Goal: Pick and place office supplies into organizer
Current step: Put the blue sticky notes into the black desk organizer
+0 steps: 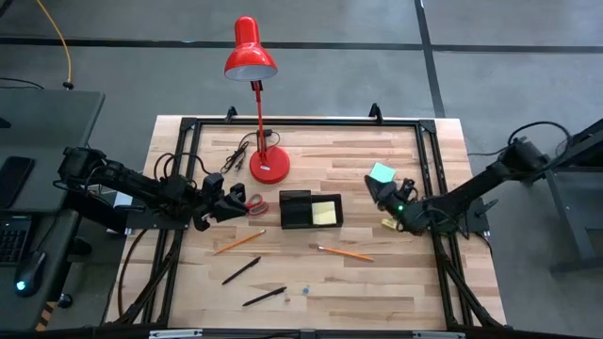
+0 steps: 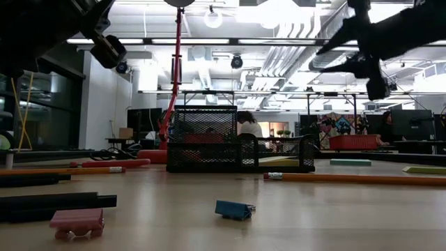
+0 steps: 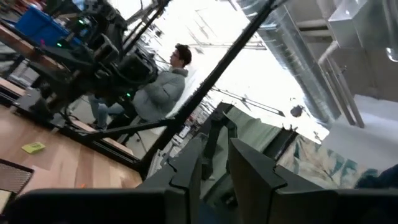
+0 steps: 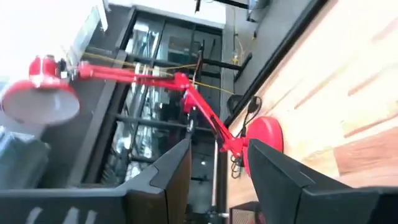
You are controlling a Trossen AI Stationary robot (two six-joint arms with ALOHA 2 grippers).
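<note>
The high view looks straight down from well above, taking in the whole pale wooden table [image 1: 311,226], both arms and the grey floor around. The low view sits at tabletop height, close to the small items, facing level across the boards toward the black mesh two-compartment organizer tray [image 2: 240,148] and the room behind. The left wrist view is tilted upward, looking past its own dark fingers [image 3: 186,177] across the table edge to a seated person [image 3: 158,87] and the ceiling. The right wrist view is rolled sideways, facing the red desk lamp [image 4: 180,93], which the high view [image 1: 252,71] and low view also share.
</note>
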